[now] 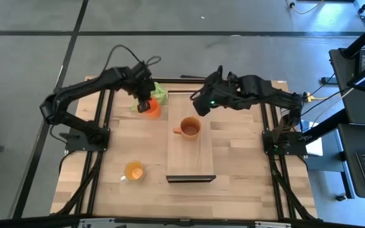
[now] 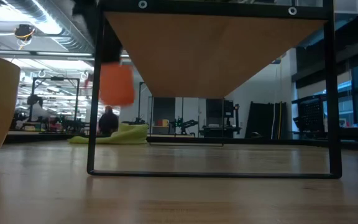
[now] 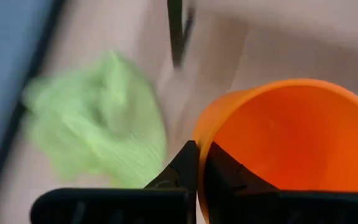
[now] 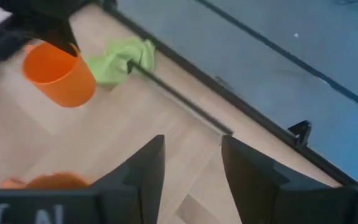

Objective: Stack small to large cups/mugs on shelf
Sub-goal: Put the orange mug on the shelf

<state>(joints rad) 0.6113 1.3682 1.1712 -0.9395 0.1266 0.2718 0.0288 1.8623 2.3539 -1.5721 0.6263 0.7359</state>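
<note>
The bright red-orange mug (image 1: 150, 109) hangs from my left gripper (image 1: 145, 101) near the table's far left, lifted off the tabletop (image 2: 115, 84). Beside it the lime-green cloth (image 1: 160, 95) lies on the table. The brownish-orange mug (image 1: 189, 128) stands upright on the light-wood shelf (image 1: 191, 158). The yellow-orange mug (image 1: 134, 171) stands on the table left of the shelf's near end. My right gripper (image 4: 191, 168) is open and hovers over the shelf's far end (image 1: 201, 105), touching nothing. My left gripper is shut on the red-orange mug's rim (image 3: 199, 138), with one finger (image 3: 182, 167) outside the wall and the other (image 3: 224, 169) inside the cup. The fingers come from above. The mug (image 4: 61, 74) hangs below them, slightly tilted and clear of the table.
The shelf is a raised board on thin dark legs (image 2: 92, 124), with open space beneath it. Dark frame rails (image 1: 103, 136) run along the table's left and right sides. Bare tabletop (image 1: 246, 171) lies right of the shelf.
</note>
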